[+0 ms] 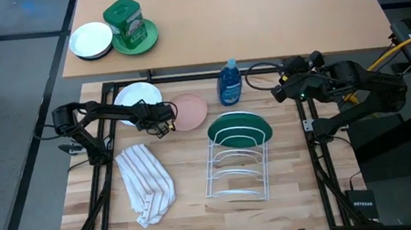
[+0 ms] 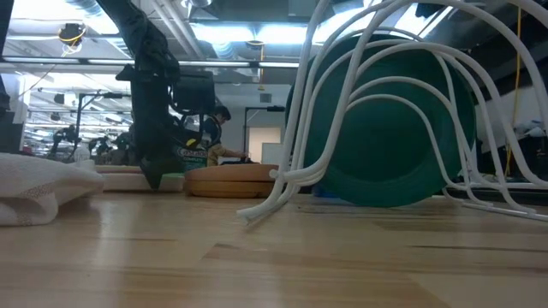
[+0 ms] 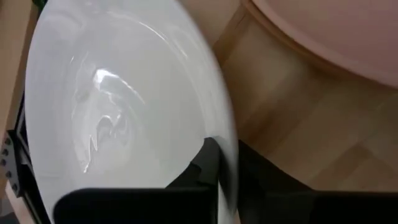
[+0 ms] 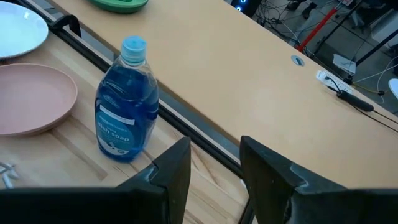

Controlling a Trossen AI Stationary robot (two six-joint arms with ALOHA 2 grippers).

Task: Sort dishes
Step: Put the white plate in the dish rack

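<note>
The left gripper (image 1: 162, 122) sits at the edge of the white plate (image 1: 139, 97). In the left wrist view its jaws are clamped on the rim of that plate (image 3: 124, 112). The white plate lies at about 10 o'clock on the wooden table (image 1: 288, 175). Just beside it, at 3 o'clock from it, lies the pink plate (image 1: 191, 110).

The dark green plate (image 1: 239, 127) stands upright in the white wire rack (image 1: 236, 174) near the middle of the table. A striped cloth (image 1: 147, 183) lies at 8 o'clock.

The right gripper (image 1: 285, 90) waits at 2 o'clock, near the blue soap bottle (image 1: 229, 83). Its jaws are apart and hold nothing.
</note>
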